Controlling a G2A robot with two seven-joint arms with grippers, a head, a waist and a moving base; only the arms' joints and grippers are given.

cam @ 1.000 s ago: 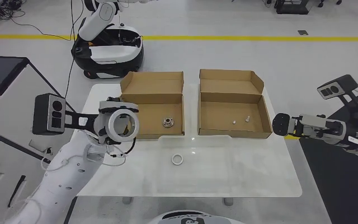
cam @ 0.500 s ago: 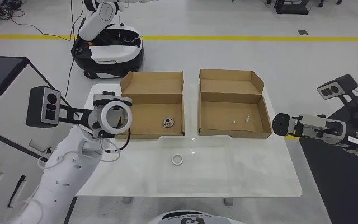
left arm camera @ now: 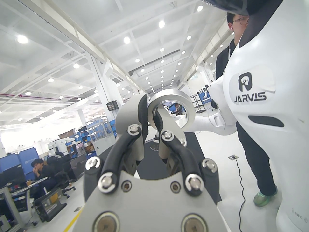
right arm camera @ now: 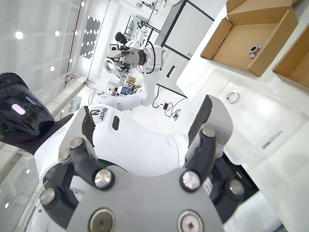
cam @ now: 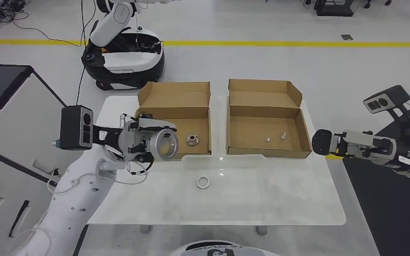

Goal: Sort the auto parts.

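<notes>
Here, left of centre in the top view, the left gripper (cam: 152, 142) pinched a large metal ring (cam: 166, 144) by its wall, one finger through the hole. It was held high and tilted upward, only overlapping the lower-left corner of the left box (cam: 179, 128) in that view. The right gripper (cam: 322, 141) gaped empty at far right.

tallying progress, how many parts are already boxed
3: flanged hub in the left box, small peg and smaller bit in the right box; near walls may hide more
</notes>
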